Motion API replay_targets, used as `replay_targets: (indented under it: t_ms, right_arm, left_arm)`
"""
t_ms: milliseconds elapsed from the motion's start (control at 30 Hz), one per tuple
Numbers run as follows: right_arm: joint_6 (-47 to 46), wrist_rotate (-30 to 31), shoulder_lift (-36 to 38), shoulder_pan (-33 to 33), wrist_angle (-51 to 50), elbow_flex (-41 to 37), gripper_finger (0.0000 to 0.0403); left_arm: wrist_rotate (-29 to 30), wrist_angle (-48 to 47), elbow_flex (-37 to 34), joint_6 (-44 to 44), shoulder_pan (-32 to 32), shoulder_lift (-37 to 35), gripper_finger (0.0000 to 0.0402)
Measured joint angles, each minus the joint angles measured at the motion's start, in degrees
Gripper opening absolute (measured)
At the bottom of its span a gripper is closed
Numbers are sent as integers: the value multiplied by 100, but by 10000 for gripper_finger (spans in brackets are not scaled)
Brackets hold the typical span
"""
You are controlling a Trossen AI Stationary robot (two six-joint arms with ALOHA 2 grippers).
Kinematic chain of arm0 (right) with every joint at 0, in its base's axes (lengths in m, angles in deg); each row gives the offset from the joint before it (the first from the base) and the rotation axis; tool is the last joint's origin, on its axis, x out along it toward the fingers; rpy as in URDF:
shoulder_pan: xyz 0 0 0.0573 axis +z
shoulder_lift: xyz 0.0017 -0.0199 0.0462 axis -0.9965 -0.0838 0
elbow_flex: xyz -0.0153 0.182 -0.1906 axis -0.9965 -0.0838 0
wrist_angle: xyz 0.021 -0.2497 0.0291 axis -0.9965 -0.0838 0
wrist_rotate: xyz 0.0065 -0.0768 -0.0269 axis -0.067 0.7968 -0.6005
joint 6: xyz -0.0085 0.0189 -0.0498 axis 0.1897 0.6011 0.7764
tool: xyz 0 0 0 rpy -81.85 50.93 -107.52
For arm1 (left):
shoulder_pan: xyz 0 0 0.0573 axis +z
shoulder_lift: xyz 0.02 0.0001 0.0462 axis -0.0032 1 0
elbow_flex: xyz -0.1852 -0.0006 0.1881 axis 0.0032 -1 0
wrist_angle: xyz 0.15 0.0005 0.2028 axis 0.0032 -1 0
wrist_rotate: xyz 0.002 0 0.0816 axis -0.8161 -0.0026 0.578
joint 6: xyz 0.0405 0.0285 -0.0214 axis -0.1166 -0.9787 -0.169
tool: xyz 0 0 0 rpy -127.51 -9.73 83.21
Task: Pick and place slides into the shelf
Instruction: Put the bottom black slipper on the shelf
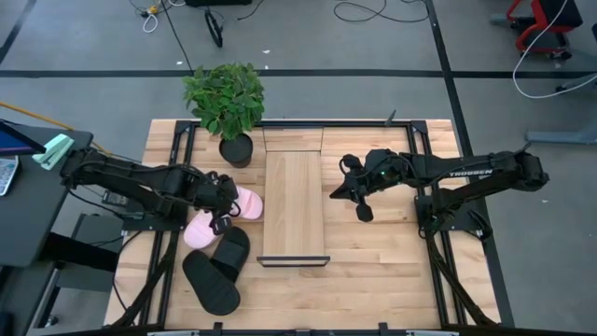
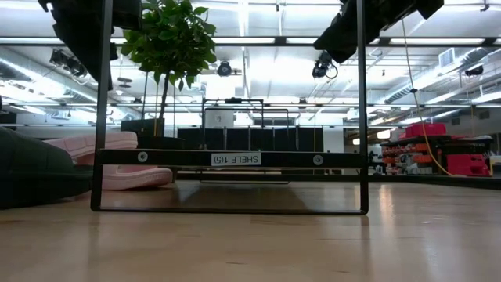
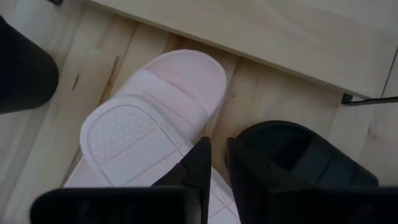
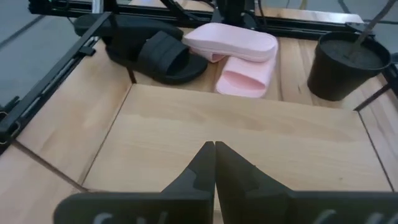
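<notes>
Left wrist view: fingers of the left gripper point(image 3: 214, 163) pressed nearly together, holding nothing, hanging just above the seam where a pink slide point(image 3: 158, 118) meets a black slide point(image 3: 298, 162). Pink strap and sole a little to one side of the tips, black strap just to the other, shelf board point(image 3: 298, 37) beyond both.

High view: left gripper point(image 1: 222, 198) over the pair of pink slides point(image 1: 224, 217), close beside the shelf point(image 1: 294, 201); two black slides point(image 1: 216, 269) nearer the front edge of the surface; shelf board bare, nothing placed yet. Potted plant point(image 1: 227, 105) behind the pile. Right gripper point(image 1: 359, 191) waiting just off the far side of the shelf, fingers shut on nothing, tips meeting in the right wrist view point(image 4: 215, 158).

Judged step: picking the first pink slide. To do well:
- Spread the fingers wide before descending; too narrow now to take strap or sole edge.
- Shift off the black slide first, toward the pink one, so one tip goes under the strap.
- Pinch the strap at its middle, to keep the slide from swinging.
- Lift clear of the second pink slide before crossing to the board.
</notes>
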Motion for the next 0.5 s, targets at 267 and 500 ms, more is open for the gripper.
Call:
replay_targets:
  t_ms: [267, 500]
  right_arm:
    - [-383, -60, 0, 0, -13, 0, 13]
    - [-386, -58, 0, -2, -58, 0, 14]
  left_arm:
    - [-74, -175, -14, 467, 57, 0, 80]
    - [164, -216, -340, 560, 57, 0, 162]
